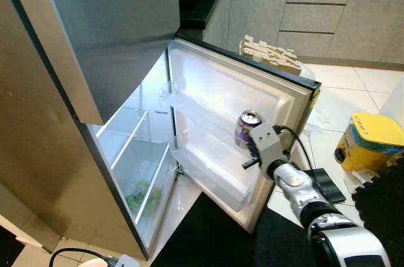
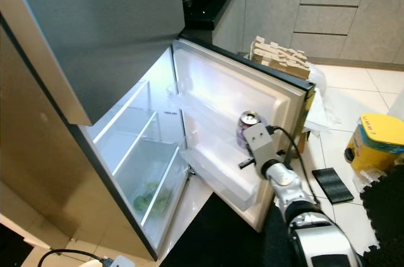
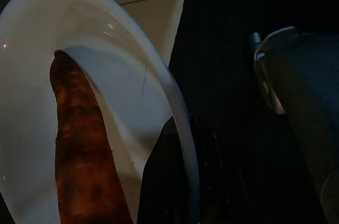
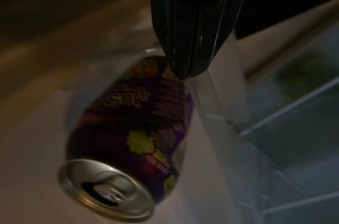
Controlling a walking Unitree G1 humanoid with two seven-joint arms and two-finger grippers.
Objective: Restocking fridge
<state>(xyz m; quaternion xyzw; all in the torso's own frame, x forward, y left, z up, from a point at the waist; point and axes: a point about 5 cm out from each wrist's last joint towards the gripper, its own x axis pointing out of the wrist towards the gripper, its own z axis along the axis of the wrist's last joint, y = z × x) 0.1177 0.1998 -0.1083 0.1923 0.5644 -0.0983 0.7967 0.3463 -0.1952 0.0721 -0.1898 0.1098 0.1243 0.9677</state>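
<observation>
While the right arm is reaching out toward the open fridge door [image 1: 284, 100], the right gripper [image 4: 193, 49] is hanging just beside the purple can [image 1: 245, 128], and its two black fingers are pressed together with nothing between them. In the right wrist view the fingertips are sitting close to the can's side, near its bottom end, and it is hard to tell if they are touching it or not. The can is standing up in the door shelf [image 1: 211, 169], with its silver top pointing up and its long way going up and down. It is sitting just past the gripper, deeper toward the door's white wall, so the right arm is the near one for it. The left gripper [image 3: 177, 181] is down low and away from the fridge, clamped on the rim of a white plate [image 3: 132, 70]. A long brown vegetable [image 3: 79, 144], maybe a sweet potato, is lying on that plate, waiting for its turn to go in.
</observation>
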